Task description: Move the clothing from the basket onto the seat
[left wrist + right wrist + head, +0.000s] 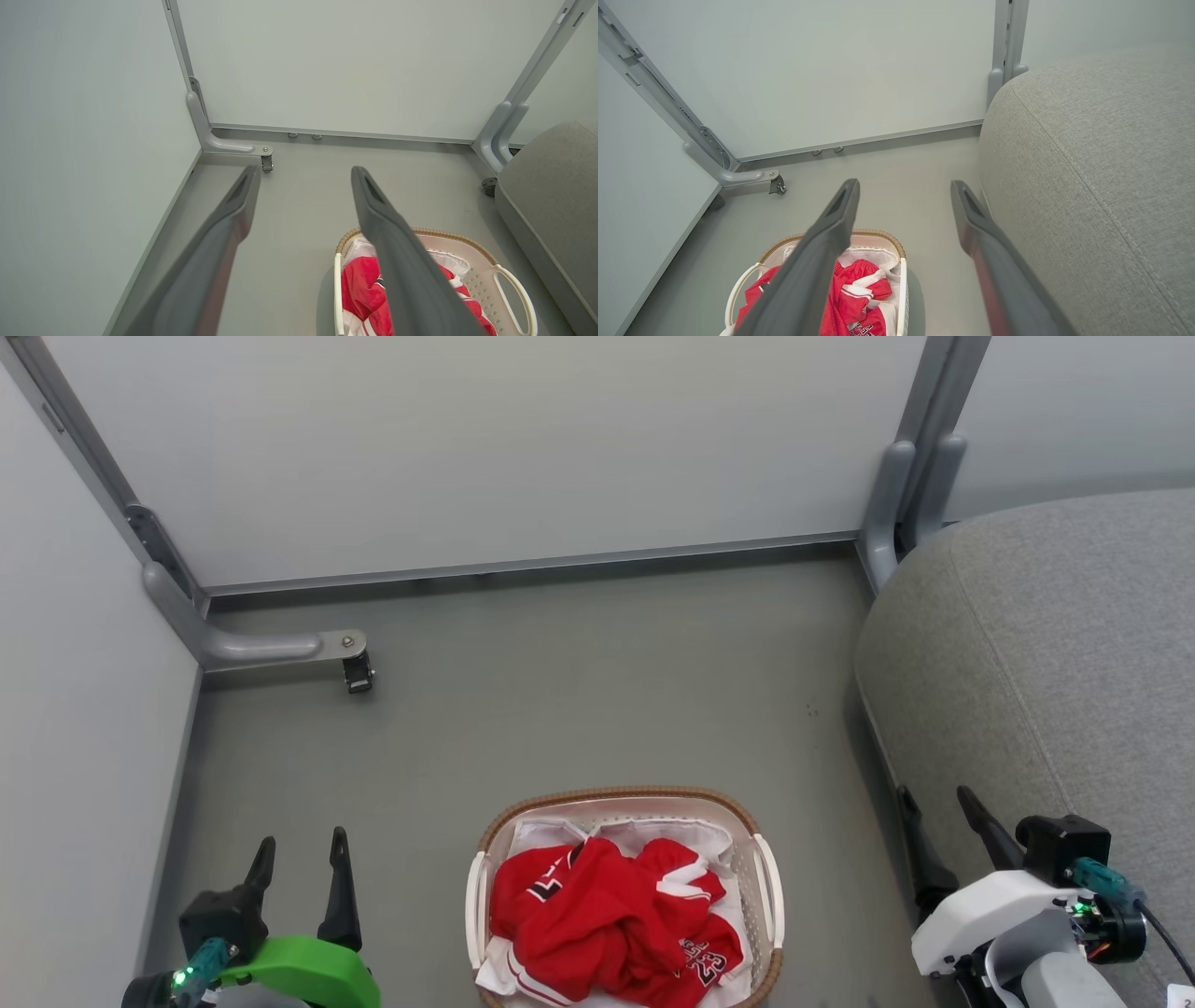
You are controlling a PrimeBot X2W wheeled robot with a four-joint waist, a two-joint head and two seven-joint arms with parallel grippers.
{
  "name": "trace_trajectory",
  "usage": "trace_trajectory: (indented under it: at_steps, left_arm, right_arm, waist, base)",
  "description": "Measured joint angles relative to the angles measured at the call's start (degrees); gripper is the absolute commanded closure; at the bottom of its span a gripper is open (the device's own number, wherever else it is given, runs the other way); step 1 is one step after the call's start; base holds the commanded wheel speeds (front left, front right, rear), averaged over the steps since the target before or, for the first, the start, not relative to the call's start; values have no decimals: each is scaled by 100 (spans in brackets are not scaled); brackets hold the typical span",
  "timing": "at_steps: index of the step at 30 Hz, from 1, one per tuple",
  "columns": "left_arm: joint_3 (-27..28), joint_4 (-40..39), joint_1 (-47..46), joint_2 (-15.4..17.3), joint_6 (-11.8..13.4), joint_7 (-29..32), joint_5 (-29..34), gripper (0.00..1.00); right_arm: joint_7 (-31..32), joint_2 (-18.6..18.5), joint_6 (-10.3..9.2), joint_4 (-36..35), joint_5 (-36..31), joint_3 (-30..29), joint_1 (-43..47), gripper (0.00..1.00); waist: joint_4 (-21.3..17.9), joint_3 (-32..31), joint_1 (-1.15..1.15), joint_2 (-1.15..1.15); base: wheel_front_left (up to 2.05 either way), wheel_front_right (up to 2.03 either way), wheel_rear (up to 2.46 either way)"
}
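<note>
Clothing in basket; both grippers spread wide, nothing held.

Red clothing (607, 924) is seen heaped inside the basket (767, 887), which is set on the grey floor (579, 691). The seat (1055, 663) is found to the basket's right, apart from it. The left gripper (303, 837) is held splayed left of the basket, the right gripper (934, 793) splayed by the seat's edge, neither touching the clothing.

The left gripper (302, 847) sits at seven o'clock in the head view. Its two dark fingers are spread wide, point toward twelve and hold nothing. The right gripper (934, 798) sits at four o'clock, fingers likewise spread and empty, leaning toward eleven.
</note>
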Motion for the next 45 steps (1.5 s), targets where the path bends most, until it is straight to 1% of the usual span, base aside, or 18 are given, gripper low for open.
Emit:
trace_trajectory:
  at_steps: [11, 13, 18, 26, 31, 35, 40, 45]
  left_arm:
    - [250, -238, 18, -136, -37, -126, 441, 0]
    - [303, -269, 41, -156, -76, -152, 547, 0]
    - [394, -355, 92, -205, -133, -199, 735, 0]
    - [405, -163, 120, -245, -233, -293, 1161, 0]
    - [303, -12, -185, -293, -282, -335, 1357, 0]
    - [142, 243, -569, -320, -310, -344, 1359, 0]
    - [-280, 638, -1158, -346, -415, -344, 1354, 0]
    - [-838, 1229, -1712, -348, -467, -347, 1005, 0]
  right_arm:
    - [-124, 88, 0, -176, -433, -222, -3, 0]
    - [-156, 116, 0, -197, -520, -267, -3, 0]
    - [-208, 159, 1, -193, -714, -270, -3, 0]
    - [-286, 123, 1, -179, -1046, -152, -103, 0]
    - [-335, 54, 1, -337, -1216, -89, -467, 0]
    - [-336, 40, 1, -503, -1210, -19, -811, 0]
    - [-336, 31, 2, -645, -1191, 85, -1178, 0]
    - [-336, 25, 2, -668, -1157, 135, -1448, 0]
  waist:
    - [45, -2, 0, 0]
    - [49, -7, 0, 0]
    - [39, -8, 0, 0]
    - [-25, 119, 0, 0]
    - [-73, 464, 0, 0]
    - [-125, 883, 0, 0]
    - [-206, 1474, 0, 0]
    - [-303, 2037, 0, 0]
  base:
    - [0, 0, 0]
    - [0, 0, 0]
    - [0, 0, 0]
    - [0, 0, 0]
    - [0, 0, 0]
    - [0, 0, 0]
    - [0, 0, 0]
    - [0, 0, 0]
